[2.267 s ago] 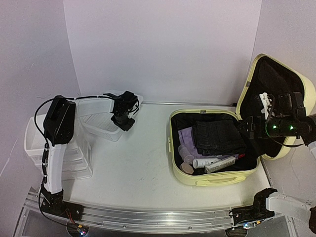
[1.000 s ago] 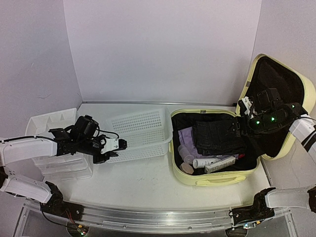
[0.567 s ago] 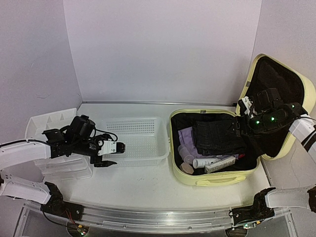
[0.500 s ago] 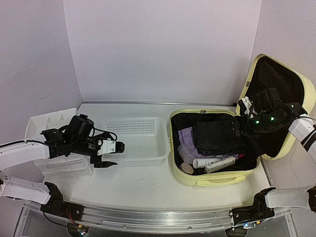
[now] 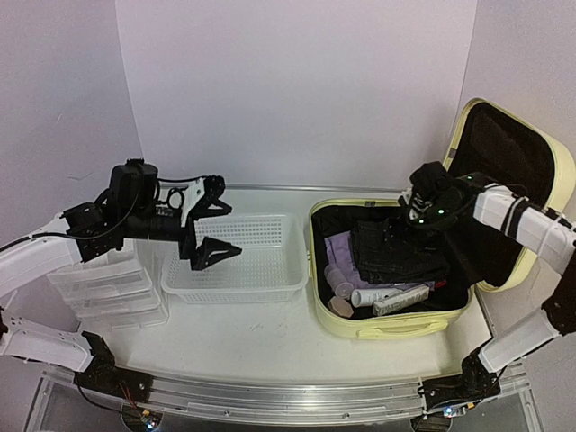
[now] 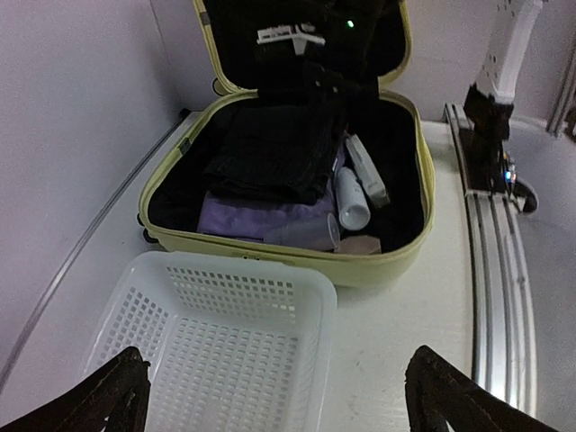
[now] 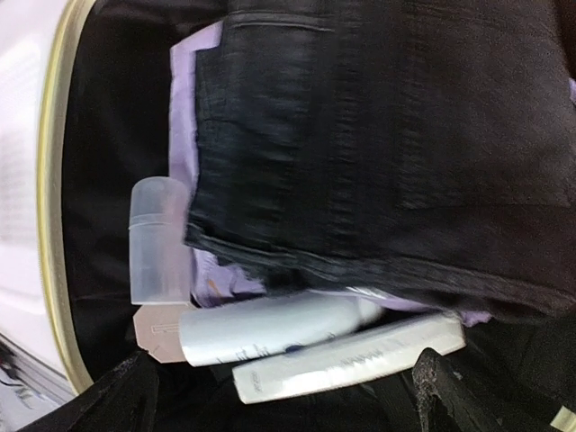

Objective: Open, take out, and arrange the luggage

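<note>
The luggage [image 5: 396,328], a pale yellow suitcase, lies open at the right with its lid [image 5: 544,148] propped upright. Inside lie a folded black garment [image 5: 396,247], a purple cloth [image 5: 340,247], white tubes [image 5: 382,295] and a clear cup [image 5: 337,281]. My right gripper [image 5: 416,214] hovers open over the black garment [image 7: 387,135], holding nothing, with the tubes [image 7: 270,328] between its fingertips in the right wrist view. My left gripper [image 5: 220,222] hangs open and empty above the white mesh basket [image 5: 236,292]. The left wrist view looks past the basket [image 6: 207,351] to the luggage [image 6: 378,270].
The basket stands flat on the table just left of the suitcase. A white plastic drawer organizer [image 5: 112,292] sits at the far left under the left arm. A metal rail [image 5: 270,396] runs along the near edge. White walls close in the back and sides.
The basket came down flat beside the suitcase. My left gripper let go of it, opened wide and rose above it. My right gripper swung left from the lid to over the contents.
</note>
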Robot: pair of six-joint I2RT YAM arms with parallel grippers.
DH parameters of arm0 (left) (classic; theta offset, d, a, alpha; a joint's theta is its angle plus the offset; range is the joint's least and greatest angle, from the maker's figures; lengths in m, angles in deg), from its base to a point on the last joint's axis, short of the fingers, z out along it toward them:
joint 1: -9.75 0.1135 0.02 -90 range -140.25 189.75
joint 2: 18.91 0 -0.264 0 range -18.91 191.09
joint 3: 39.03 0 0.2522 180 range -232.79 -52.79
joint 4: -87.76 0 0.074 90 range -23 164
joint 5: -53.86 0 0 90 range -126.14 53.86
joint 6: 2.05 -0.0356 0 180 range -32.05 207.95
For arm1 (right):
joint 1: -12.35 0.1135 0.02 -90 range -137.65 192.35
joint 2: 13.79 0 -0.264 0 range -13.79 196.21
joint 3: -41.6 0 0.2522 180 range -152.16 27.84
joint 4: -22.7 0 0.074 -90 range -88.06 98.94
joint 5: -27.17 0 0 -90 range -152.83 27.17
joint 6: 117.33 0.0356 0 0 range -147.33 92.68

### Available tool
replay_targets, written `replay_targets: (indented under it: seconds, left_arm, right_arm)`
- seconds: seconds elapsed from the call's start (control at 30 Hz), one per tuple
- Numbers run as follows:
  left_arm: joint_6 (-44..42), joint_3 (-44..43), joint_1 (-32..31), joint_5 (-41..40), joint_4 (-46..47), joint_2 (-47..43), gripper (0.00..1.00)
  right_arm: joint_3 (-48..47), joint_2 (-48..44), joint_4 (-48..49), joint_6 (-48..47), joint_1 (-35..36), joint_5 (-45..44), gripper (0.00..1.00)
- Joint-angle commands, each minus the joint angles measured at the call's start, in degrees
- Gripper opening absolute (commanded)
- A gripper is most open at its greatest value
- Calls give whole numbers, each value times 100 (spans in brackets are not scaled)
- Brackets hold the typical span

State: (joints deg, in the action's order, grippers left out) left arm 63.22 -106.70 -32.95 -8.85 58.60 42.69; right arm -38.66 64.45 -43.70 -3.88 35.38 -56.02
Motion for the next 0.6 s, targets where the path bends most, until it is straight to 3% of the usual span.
replay_targets:
  seconds: [0.0, 0.1, 0.23, 0.4, 0.57]
  left_arm:
    - [2057, -751, -9, 54, 553, 355, 100]
    - [2634, -708, -11, 87, 803, 320, 100]
    - [3308, -533, -1, -884, 883, -73, 100]
    - [4078, 64, 5, -2283, 1026, -892, 100]
    - [3862, 317, 3, -2049, 1026, -1134, 100]
  right_arm:
    - [-1023, 804, -301, 179, 1020, -1717, 98]
    - [-1780, 1716, -1034, 244, 1544, -2808, 98]
    - [-2754, 2876, -1870, 367, 1902, -4014, 98]
    - [-3486, 3822, -2176, 597, 2077, -4235, 91]
    - [-3848, 4424, -2292, 758, 2136, -4242, 86]
